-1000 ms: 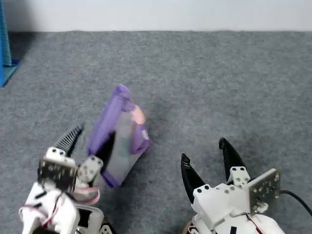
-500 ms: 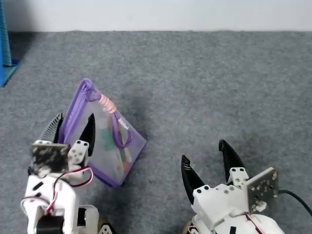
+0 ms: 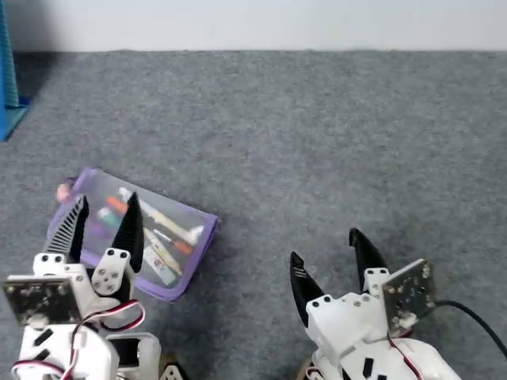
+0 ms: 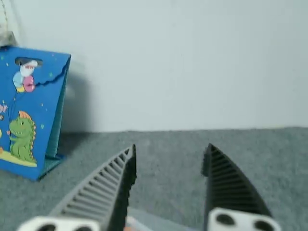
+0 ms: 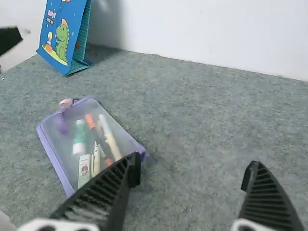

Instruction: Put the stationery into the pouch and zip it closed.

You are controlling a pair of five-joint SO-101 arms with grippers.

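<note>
Looking down in the high view: the pouch [image 3: 196, 253] lies flat on the carpet [image 3: 333, 142] on the left arm's side. Pens [image 3: 162, 226] show through its clear face, and a pink pull [image 3: 63, 190] sits at its far corner. The left gripper [image 3: 106, 199] hangs over the pouch with fingers spread and nothing between them. I cannot tell whether the tips touch the pouch. The right gripper [image 3: 325, 245] is well apart from the pouch, spread wide and empty.

Left wrist view: the left gripper [image 4: 171, 147] has both fingers parted with bare carpet between the tips, gripping nothing. A blue bag [image 4: 29, 106] stands by the wall. A pale sliver low between the fingers is likely the pouch, but too little shows to tell.

Right wrist view: the right gripper [image 5: 194, 161] is wide apart and holds nothing. The pouch [image 5: 60, 137] is beyond one finger, with pens [image 5: 101, 139] inside and the pull [image 5: 65, 102] at the corner toward the bag [image 5: 65, 29].

Progress: no loose stationery lies on the carpet, so loading looks done. The zip line is too small to read, so I cannot say whether it is shut. If it is open, zipping is what's left — otherwise the task looks finished.
</note>
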